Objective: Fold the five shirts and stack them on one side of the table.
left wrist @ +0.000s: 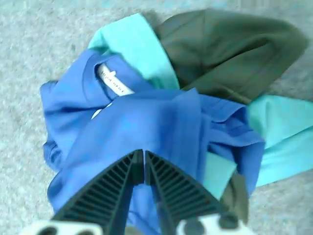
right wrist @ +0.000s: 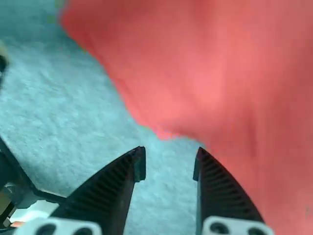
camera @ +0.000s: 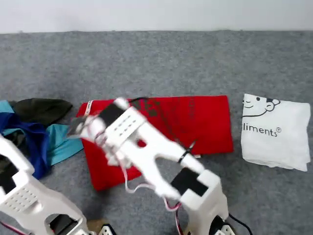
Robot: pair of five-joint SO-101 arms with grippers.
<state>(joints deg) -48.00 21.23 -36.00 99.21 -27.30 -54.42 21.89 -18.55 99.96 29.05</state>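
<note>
At the right side of the table (camera: 156,58), the white shirt (camera: 276,134) lies folded into a compact square; judge this item complete and the start of the stack. Near the centre, the red shirt (camera: 205,122) lies flat with its left end sticking out toward the front, apparently part-folded and not yet stacked. The right gripper (right wrist: 168,159) hangs over bare table just beside the red shirt's edge, jaws apart and holding nothing. At the left side, the blue shirt (left wrist: 146,122), teal shirt (left wrist: 134,44) and green shirt (left wrist: 225,49) lie tangled in one heap, none folded. The left gripper (left wrist: 144,155) hangs above the blue shirt with jaws closed together, nothing visibly pinched between them. Estimated progress: one shirt of five finished, one in work, three untouched, with stacking onto the white shirt left for all four.
</note>
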